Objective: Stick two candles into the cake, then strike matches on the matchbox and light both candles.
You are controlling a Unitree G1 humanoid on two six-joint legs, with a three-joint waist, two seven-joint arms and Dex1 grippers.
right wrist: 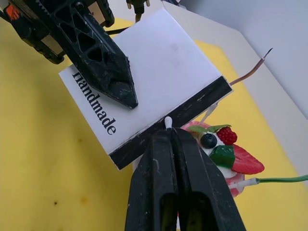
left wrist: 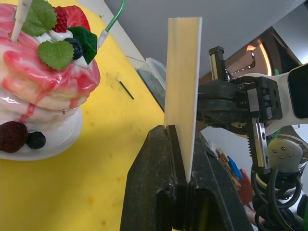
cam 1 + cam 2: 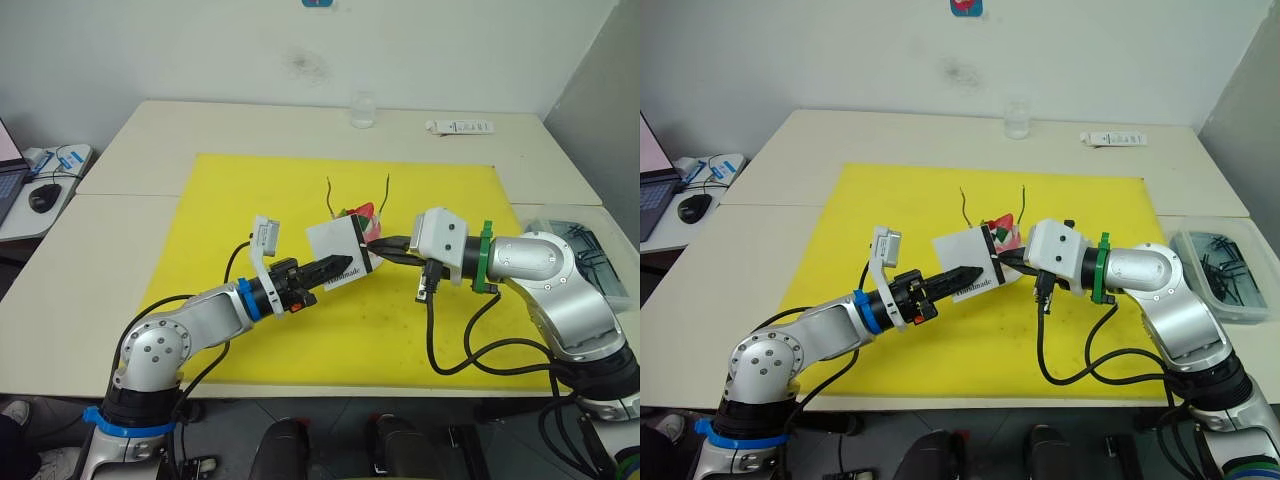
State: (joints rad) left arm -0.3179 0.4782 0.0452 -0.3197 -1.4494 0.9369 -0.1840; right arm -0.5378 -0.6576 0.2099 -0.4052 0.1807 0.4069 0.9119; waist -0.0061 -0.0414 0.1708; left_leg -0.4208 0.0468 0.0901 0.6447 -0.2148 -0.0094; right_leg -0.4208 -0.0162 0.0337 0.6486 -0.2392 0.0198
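The pink-and-white cake (image 3: 364, 212) stands mid-mat with two thin candles (image 3: 330, 194) rising from its top. In front of it my left gripper (image 3: 345, 266) is shut on the white matchbox (image 1: 144, 77), holding it off the mat, black strip toward the cake. My right gripper (image 1: 168, 137) is shut on a match (image 1: 168, 121); the match's pale tip rests against the black strip. In the left wrist view the matchbox (image 2: 182, 82) stands edge-on between my fingers, the cake (image 2: 43, 91) is beside it, and a loose match (image 2: 126, 89) lies on the mat beyond.
A yellow mat (image 3: 250, 200) covers the table centre. A glass (image 3: 362, 110) and a white remote (image 3: 460, 127) sit at the far edge. A clear bin (image 3: 1220, 265) of dark pieces is at the right. A mouse (image 3: 42, 197) lies on the side desk at left.
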